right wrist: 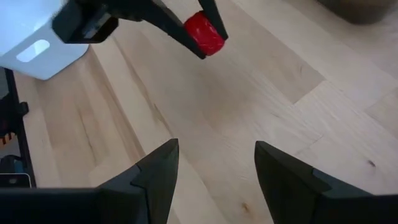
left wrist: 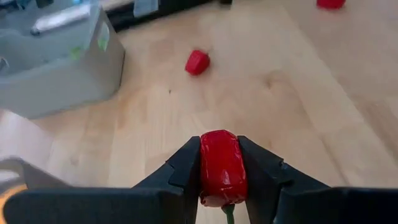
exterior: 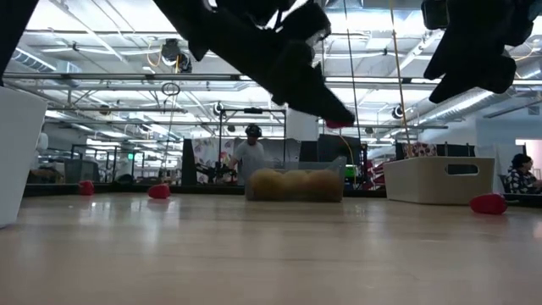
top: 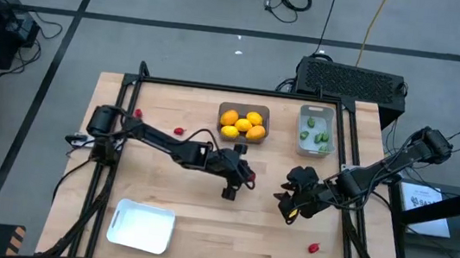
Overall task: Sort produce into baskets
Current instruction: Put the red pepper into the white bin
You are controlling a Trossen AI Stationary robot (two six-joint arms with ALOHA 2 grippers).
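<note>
Carrying step: the left gripper [left wrist: 222,180], jaws clenched on a small glossy red toy fruit [left wrist: 221,167], hangs mid-worktop, well apart from the white shallow rounded tray [top: 143,225]. Next, probably release it there. The right gripper [right wrist: 214,171], jaws released, waits nearby.

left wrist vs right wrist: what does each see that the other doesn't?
Only the left wrist view: the pale grey bin, two loose red pieces lying on the table, one near the bin and one at the frame edge, and a green stem under the held piece.

Only the right wrist view: the white tray, and the right gripper open and empty above bare wood.

Both: the left gripper shut on a red piece, seen from outside in the right wrist view.
</note>
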